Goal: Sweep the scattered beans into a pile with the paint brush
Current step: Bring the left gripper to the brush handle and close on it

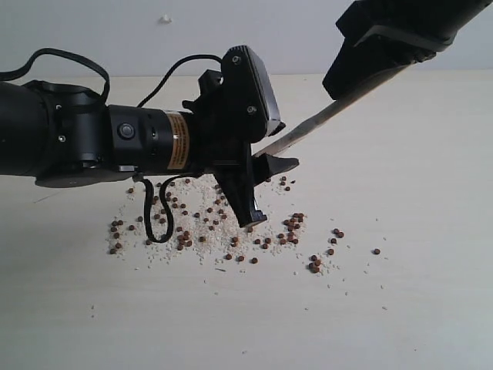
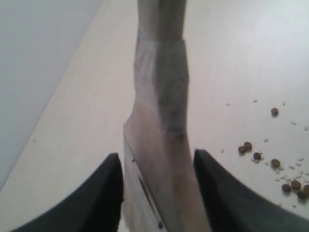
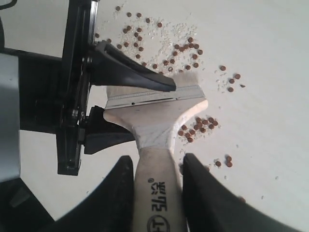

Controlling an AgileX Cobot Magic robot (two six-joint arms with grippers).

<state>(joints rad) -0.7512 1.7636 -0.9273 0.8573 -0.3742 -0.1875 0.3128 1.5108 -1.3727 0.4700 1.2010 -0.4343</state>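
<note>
The paint brush hangs tilted over the table, with both grippers on it. My right gripper is shut on its wooden handle. My left gripper reaches across from the left, its fingers closing on the brush head at the silver ferrule. Only a strip of the pale bristles shows. The beans lie scattered among white grains under and around the left gripper, in a wide loose spread rather than one heap. More beans sit beside the brush shoulder.
The left arm's black body and its cable hang low over the left side of the spread. A few stray beans lie off to the right. A pale wall bounds the far table edge.
</note>
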